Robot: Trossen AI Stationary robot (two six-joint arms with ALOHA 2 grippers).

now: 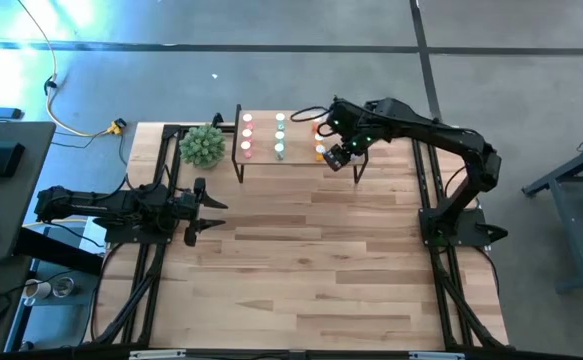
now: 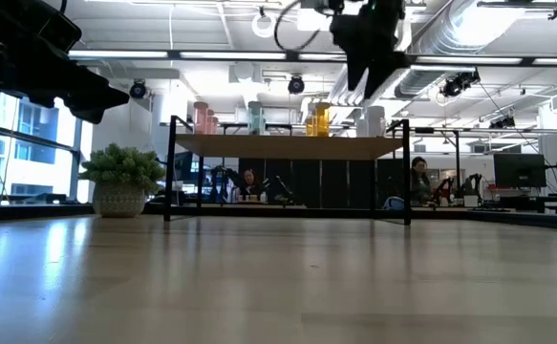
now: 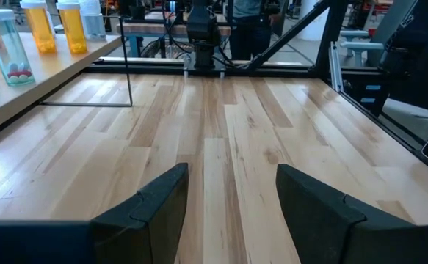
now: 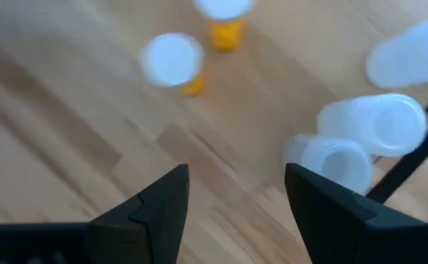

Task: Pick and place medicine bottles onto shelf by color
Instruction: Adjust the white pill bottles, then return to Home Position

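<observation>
High view shows the small shelf (image 1: 296, 160) with a light wooden top on thin black legs, and all other places are given from it. The right gripper (image 1: 335, 157) hangs over the shelf's right end with its two dark fingers spread and nothing between them. Under it, in the right wrist view, stand two orange medicine bottles with white caps (image 4: 173, 62) and three clear white bottles (image 4: 379, 125) close to the shelf's edge. The pink bottles (image 1: 247, 135) stand in a row near the shelf's left end and the green bottles (image 1: 280, 135) in the middle. Every bottle seems to stand upright, long axis vertical, cap up.

No bottle is seen on the table below the shelf, so I judge the sorting is nearly or fully finished. To do this step well, the right gripper should rise straight up, so that a finger does not knock the clear bottles off the edge.

The left gripper (image 1: 203, 208) waits well above the table, in front of the shelf's left end, near the small green plant in a pot (image 1: 202, 146); its fingers are also apart and hold nothing.
</observation>
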